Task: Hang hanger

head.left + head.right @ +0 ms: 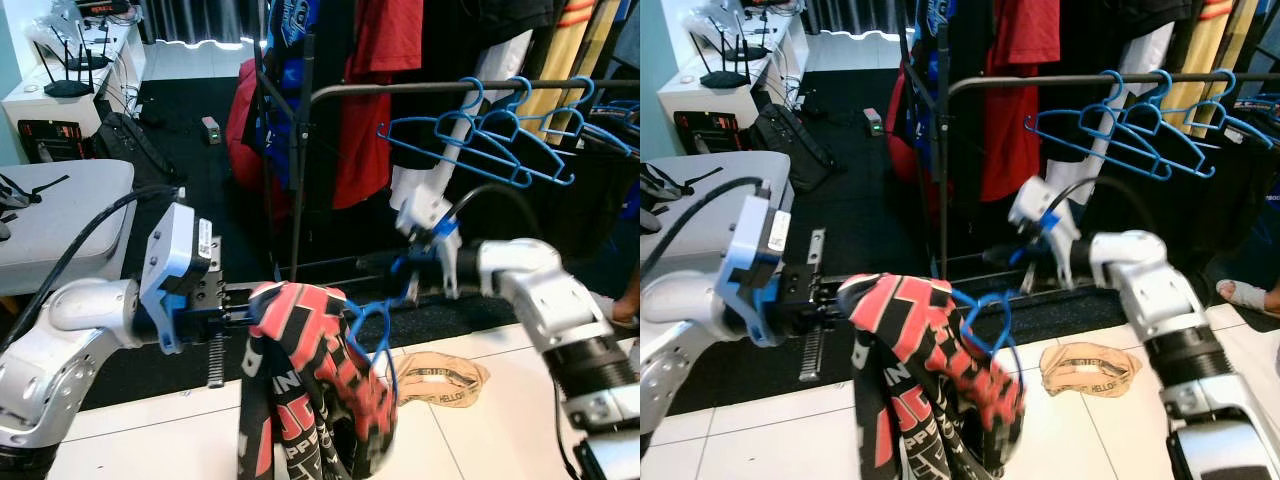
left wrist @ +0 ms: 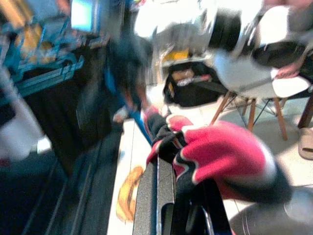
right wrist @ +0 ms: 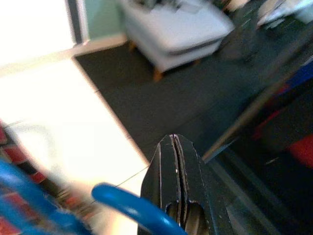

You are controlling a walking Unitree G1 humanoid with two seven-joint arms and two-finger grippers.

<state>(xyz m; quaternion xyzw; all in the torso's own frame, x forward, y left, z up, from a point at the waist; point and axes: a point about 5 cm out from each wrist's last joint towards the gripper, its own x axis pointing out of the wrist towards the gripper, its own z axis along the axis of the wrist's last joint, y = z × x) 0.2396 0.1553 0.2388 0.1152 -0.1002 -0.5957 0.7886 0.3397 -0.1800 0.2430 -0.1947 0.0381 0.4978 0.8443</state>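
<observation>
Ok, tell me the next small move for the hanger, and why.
Probably lift the blue hanger up toward the rail. The right gripper is shut on its hook, the left gripper is shut on the red and black shirt draped over it, and both sit well below the rail where empty hangers hang.

left wrist view blurred, jersey (image 1: 300, 390) bottom cropped

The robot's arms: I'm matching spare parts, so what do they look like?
Both arms are silver with rounded shells. The left arm carries a boxy silver wrist block with blue trim and a white label, fed by a black cable. The right arm has a black ribbed forearm band, blue accents, and a black cable.
</observation>
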